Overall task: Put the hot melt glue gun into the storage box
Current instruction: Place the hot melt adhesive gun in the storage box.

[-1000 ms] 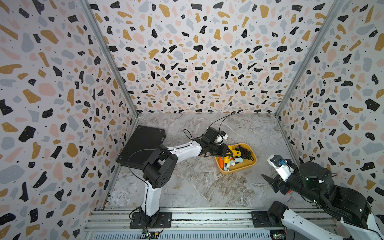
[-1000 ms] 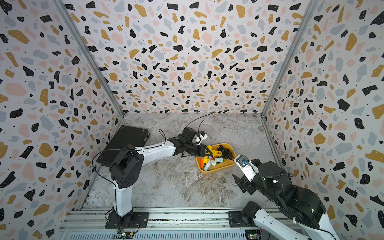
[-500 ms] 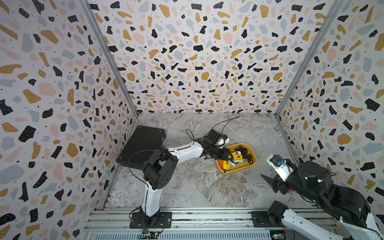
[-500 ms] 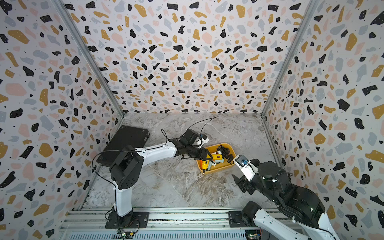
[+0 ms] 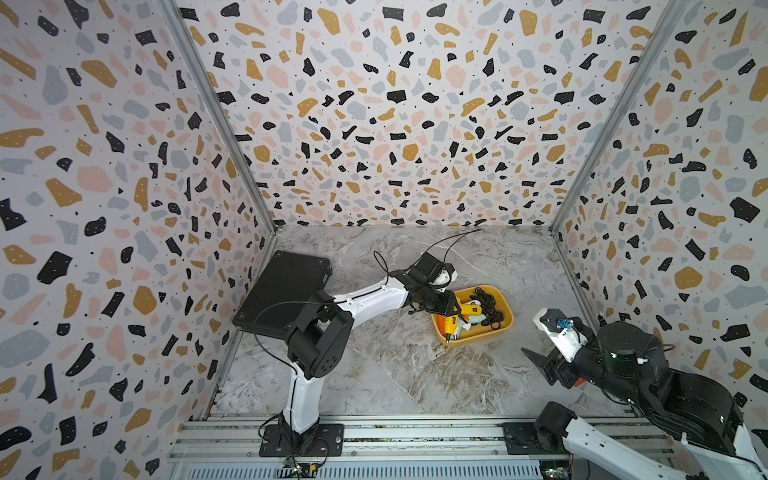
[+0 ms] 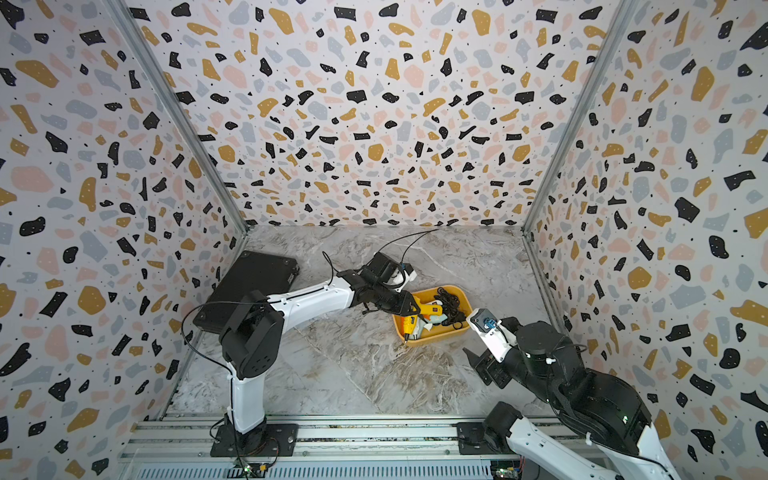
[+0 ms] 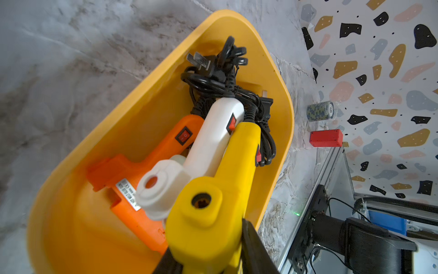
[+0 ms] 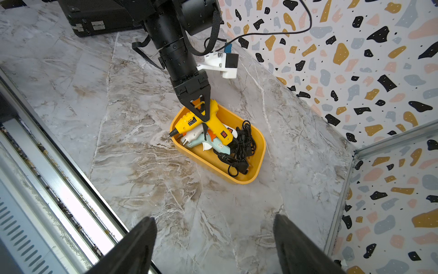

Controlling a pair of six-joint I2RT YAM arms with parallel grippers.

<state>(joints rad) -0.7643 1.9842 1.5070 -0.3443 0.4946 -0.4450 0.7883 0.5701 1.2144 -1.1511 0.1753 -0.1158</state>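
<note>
Glue gun [image 8: 187,122] in left pincer [image 8: 205,124]; right wrist view adds pale-blue gun [image 8: 218,146].

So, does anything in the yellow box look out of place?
Yes: the yellow glue gun, held by the left gripper, sits atop the other glue guns, its nozzle poking out over the storage box rim.

A robot lab test cell: terrazzo-print panels [image 5: 395,124] enclose a marble-look counter [image 5: 395,374], and an aluminium rail [image 5: 415,434] along the lower frame edge carries the left arm [image 5: 365,301] and the right arm [image 5: 623,361].
</note>
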